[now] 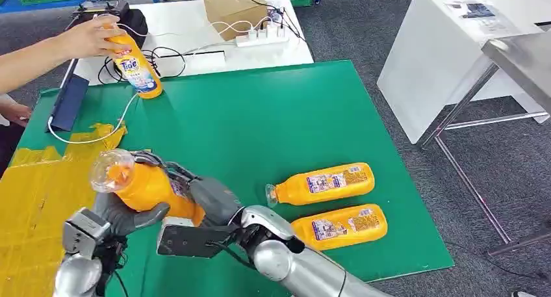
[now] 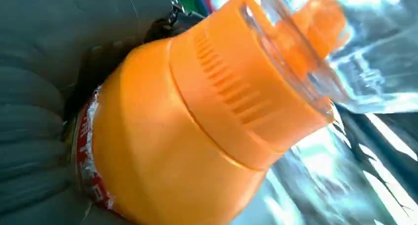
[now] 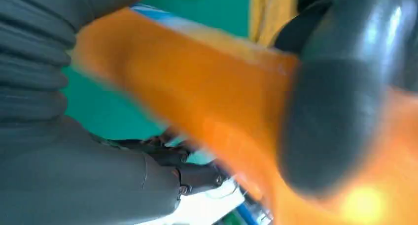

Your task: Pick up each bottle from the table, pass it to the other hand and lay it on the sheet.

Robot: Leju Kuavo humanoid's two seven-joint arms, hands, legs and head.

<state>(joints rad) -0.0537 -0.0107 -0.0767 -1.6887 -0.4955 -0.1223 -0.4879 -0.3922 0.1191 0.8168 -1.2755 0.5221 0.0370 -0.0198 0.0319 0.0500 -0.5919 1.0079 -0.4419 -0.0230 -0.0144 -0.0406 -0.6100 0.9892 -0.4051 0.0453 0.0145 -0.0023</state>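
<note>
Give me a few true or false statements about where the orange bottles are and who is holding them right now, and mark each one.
1. Two orange bottles lie on their sides on the green mat. True.
2. Both robot hands are on the bottle near the yellow sheet. True: the left hand and the right hand grip it.
3. The person's hand is empty. False: it holds an upright bottle.
4. The held bottle's cap is blue. False: it is orange.
</note>
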